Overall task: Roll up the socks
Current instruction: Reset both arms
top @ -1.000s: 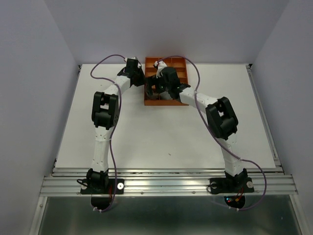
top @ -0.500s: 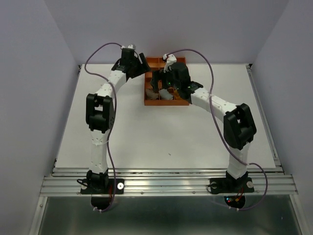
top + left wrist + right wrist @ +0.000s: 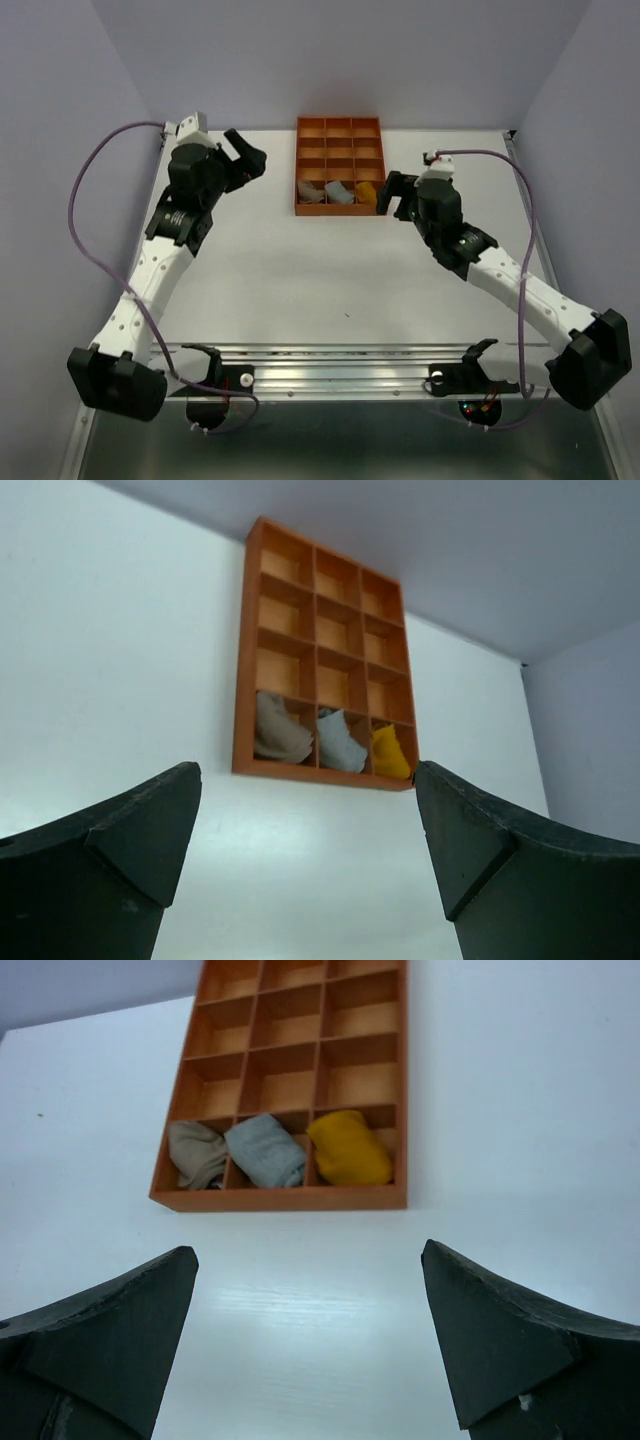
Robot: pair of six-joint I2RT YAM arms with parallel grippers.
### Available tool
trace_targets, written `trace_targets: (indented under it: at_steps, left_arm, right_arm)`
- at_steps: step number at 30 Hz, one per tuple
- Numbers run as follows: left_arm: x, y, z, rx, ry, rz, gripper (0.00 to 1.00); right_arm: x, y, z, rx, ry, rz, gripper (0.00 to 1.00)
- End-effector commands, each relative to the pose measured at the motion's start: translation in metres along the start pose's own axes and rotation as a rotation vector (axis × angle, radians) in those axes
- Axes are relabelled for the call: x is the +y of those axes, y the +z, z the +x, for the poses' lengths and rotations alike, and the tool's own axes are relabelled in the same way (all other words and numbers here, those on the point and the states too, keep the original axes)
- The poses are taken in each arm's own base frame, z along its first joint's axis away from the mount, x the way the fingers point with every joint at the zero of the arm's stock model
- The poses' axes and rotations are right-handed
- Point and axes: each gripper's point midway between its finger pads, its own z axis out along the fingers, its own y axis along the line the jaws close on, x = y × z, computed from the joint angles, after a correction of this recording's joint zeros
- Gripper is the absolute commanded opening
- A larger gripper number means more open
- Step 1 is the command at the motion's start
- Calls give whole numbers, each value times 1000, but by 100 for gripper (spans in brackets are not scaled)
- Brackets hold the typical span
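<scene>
**Top external view.** The orange tray (image 3: pixel 338 209) sits at the far centre of the table (image 3: pixel 330 270). Its near row holds the taupe sock (image 3: pixel 309 192) on the left, the grey sock (image 3: pixel 339 192) in the middle and the yellow sock (image 3: pixel 367 191) on the right, one bundle per compartment. The left gripper (image 3: pixel 247 155) is well left of the tray, its jaws spread wide and holding nothing. The right gripper (image 3: pixel 396 190) is just right of the tray, also spread wide and holding nothing.

**Left wrist view.** The fingers (image 3: pixel 130 850) stand far apart with nothing between them. All three bundles are seated, and the other compartments are bare.

**Right wrist view.** The jaws are wide here too. The yellow sock (image 3: pixel 350 1148) bulges toward the tray's near wall.

**Risks.** In my judgement the task is essentially complete. The bundles look loose, so one could unroll by itself. The right gripper is too high up to nudge the tray. The left arm's cable (image 3: pixel 85 200) loops outward and could snag.

**Surroundings.** Matte white tabletop, a metal rail (image 3: pixel 340 375) along the near edge, and plain pale walls (image 3: pixel 340 60).
</scene>
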Motion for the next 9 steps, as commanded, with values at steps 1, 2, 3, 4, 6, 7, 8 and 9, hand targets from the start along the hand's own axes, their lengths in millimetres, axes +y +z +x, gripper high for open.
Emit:
trace_targets:
  at_steps: [1,2,3,4,6,7,8,9]
  left_arm:
    - [56,-17,59,35,-113,-145,99]
    - [51,-24,50,3,-115,-124,99]
    - [60,-26,62,15,-124,-142,99]
    - [62,-34,60,-2,-130,-146,99]
    - [61,-42,57,-11,-134,-147,99]
    - [60,-44,56,-13,-133,-145,99]
    - [60,-45,55,-14,-132,-145,99]
    - [60,-47,55,-15,-132,-146,99]
  right_arm:
    - [-36,-28,12,-15,102,117,100]
    - [-39,-31,15,-17,102,117,100]
    - [-41,-34,18,-13,105,112,100]
    - [-45,-38,24,-7,102,114,100]
    - [-48,-41,29,3,96,117,100]
    - [-49,-41,31,10,92,119,100]
    - [-52,-42,33,18,86,131,100]
    - [-52,-43,31,14,93,140,100]
